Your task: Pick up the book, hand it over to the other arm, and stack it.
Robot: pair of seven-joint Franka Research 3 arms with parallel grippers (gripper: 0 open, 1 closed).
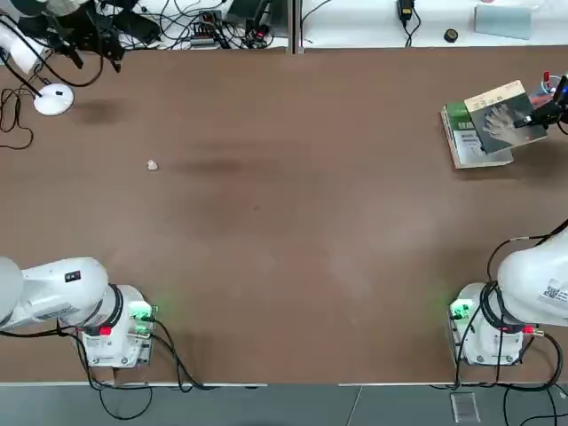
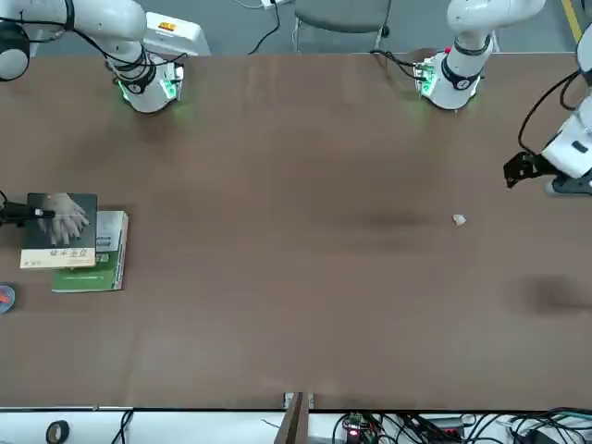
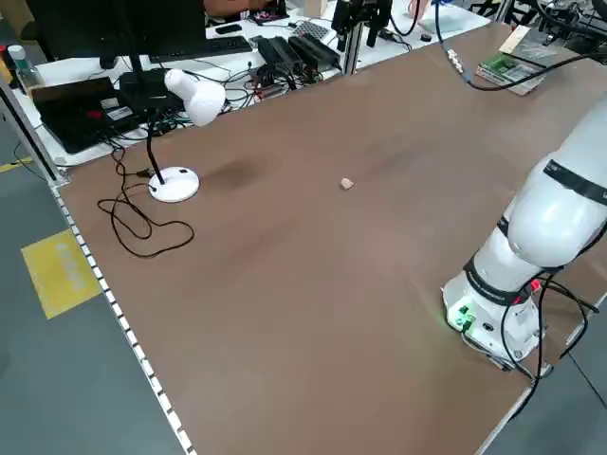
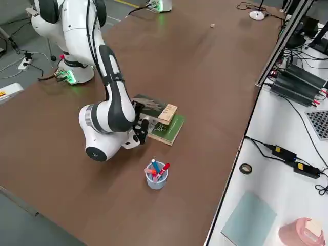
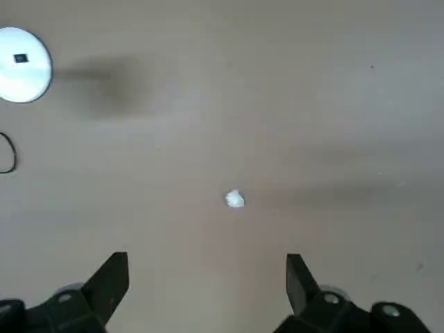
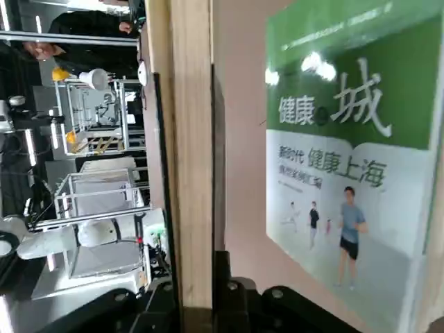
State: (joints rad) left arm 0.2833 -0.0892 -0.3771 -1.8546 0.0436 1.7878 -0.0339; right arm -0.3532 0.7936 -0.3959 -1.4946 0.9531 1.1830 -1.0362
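Right gripper (image 1: pixel 538 114) is at the far right edge of the surface (image 1: pixel 284 231), fingers clamped on the edge of the book (image 1: pixel 504 117) — the dark grey paperback with the pale hand image. The book sits over the green-and-white book (image 1: pixel 470 140), overlapping it and twisted slightly off its outline. In the right wrist view the held book's edge (image 6: pixel 191 139) is pinched between the fingers, green cover (image 6: pixel 347 166) right behind it; I can't tell whether the two are touching or just apart. My read: edge grip so the cover can go down flat, i.e. the stacking stage, release not yet done.

Left gripper (image 5: pixel 207 281) is moving over bare surface on the far left, fingers spread wide and empty, a small white scrap (image 5: pixel 234 200) below it and the desk lamp base (image 1: pixel 53 99) nearby. Well apart from the stack, so no collision risk.

A pen cup (image 4: pixel 156 176) stands near the right gripper — worth watching on retreat.
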